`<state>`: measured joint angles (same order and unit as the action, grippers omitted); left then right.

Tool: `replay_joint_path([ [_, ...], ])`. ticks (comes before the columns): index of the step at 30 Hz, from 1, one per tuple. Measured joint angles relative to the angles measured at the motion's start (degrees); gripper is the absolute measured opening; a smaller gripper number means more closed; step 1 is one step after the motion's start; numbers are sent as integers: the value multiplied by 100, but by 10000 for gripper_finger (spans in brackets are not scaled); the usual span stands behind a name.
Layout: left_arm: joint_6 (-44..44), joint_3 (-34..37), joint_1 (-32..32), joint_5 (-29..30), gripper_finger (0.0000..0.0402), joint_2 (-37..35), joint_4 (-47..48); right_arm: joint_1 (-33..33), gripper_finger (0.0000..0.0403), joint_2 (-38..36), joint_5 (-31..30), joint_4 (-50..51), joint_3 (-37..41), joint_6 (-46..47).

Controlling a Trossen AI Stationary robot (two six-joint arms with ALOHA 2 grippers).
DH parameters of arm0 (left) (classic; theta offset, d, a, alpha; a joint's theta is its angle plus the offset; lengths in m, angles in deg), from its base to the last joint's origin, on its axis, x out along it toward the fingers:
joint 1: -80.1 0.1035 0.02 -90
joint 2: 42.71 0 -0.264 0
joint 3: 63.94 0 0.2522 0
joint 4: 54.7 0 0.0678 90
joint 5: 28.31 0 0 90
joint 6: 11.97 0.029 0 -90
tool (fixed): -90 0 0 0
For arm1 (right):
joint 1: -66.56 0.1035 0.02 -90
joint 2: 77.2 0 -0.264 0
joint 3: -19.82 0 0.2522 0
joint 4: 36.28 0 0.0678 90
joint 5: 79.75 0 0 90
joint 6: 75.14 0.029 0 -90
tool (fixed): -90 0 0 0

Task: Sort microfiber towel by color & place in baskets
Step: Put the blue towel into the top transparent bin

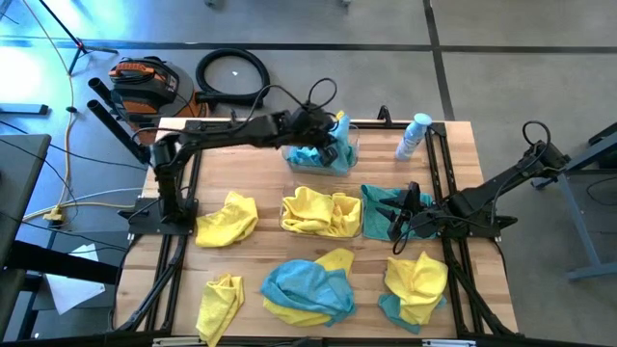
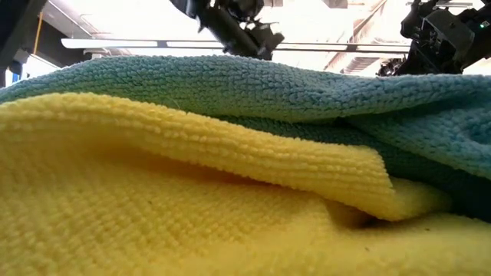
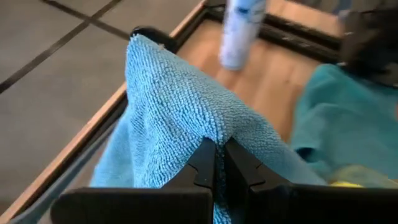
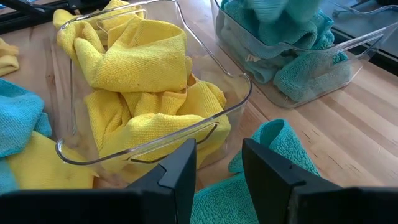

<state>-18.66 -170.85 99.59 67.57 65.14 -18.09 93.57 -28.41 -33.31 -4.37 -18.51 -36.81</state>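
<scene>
The far clear basket (image 1: 323, 159) holds teal towels; it also shows in the right wrist view (image 4: 292, 56). The nearer clear basket (image 1: 320, 214) holds yellow towels (image 4: 143, 81). My left gripper (image 1: 326, 135) is over the far basket, shut on a teal towel (image 3: 180, 106). My right gripper (image 4: 217, 168) is open, over a loose teal towel (image 1: 384, 204) on the table just right of the yellow basket. I cannot tell whether it touches that towel (image 4: 273, 143). My left gripper pinches a raised fold (image 3: 219, 138) of the teal towel between its two fingertips. The fingers (image 3: 202, 163) come slanting from the table's left. The cloth drapes down on both sides of the fold, over the far basket.
Loose towels lie on the wood table: a yellow one (image 1: 227, 220) at the left, a yellow one (image 1: 220, 304) at the near left, a teal and yellow heap (image 1: 308, 287) at the near middle, and a yellow on a teal (image 1: 415, 284) at the near right. A small bottle (image 1: 413, 135) stands at the far right.
</scene>
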Motion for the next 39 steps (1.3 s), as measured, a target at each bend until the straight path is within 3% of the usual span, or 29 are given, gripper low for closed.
replay_joint_path([
  [6,869,-106,426,-352,0,353,9,1,126,0,0,2,-1,-1],
  [13,1852,-109,707,-1440,0,787,72,0,126,0,1,4,-1,-110],
  [17,2357,-106,723,-1441,0,1130,145,1,126,0,1,3,-1,-110],
  [24,2514,-106,714,-1417,0,1656,97,0,126,0,1,4,-1,-127],
  [28,2485,-109,712,-1061,1,1700,-19,0,126,0,0,25,-1,-128],
  [39,2194,-109,714,-804,31,1700,-45,2,126,0,1,53,-1,-128],
])
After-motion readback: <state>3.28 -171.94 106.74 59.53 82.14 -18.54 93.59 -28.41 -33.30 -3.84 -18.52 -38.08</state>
